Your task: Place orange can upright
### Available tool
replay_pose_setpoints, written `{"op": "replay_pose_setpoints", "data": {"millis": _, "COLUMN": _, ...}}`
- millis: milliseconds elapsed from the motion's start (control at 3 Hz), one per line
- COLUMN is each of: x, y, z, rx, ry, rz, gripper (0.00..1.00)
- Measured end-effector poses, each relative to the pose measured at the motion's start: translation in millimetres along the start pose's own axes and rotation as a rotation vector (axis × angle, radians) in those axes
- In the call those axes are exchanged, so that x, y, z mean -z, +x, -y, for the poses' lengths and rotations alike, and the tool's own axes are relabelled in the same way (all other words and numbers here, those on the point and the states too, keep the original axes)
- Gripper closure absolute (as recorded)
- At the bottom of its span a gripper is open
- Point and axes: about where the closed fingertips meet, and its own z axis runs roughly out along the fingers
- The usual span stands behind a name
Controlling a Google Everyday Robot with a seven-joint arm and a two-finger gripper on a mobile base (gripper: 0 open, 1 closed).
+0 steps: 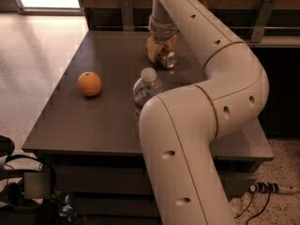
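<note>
Gripper (162, 50) low at table's (93, 121) far side, on lying orange can (168, 59); can't tell if it's clamped.

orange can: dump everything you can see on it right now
The can is a small metal cylinder. Its silver round end faces the camera and only a sliver of coppery side shows. It is not upright but tipped well over, at the far middle of the table, beyond the bottle. The gripper is down over its upper left, and whether it grips the can is unclear.
</note>
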Motion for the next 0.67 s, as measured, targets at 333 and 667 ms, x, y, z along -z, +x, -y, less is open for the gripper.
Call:
{"op": "replay_pose_setpoints", "data": {"millis": 333, "x": -3.0, "y": -3.6, "z": 0.5, "rx": 0.001, "ry": 0.002, "rz": 0.01, "gripper": 1.0}}
{"op": "replay_pose_setpoints", "data": {"millis": 667, "x": -1.8, "y": -3.8, "z": 0.6, "rx": 0.001, "ry": 0.002, "rz": 0.01, "gripper": 1.0}}
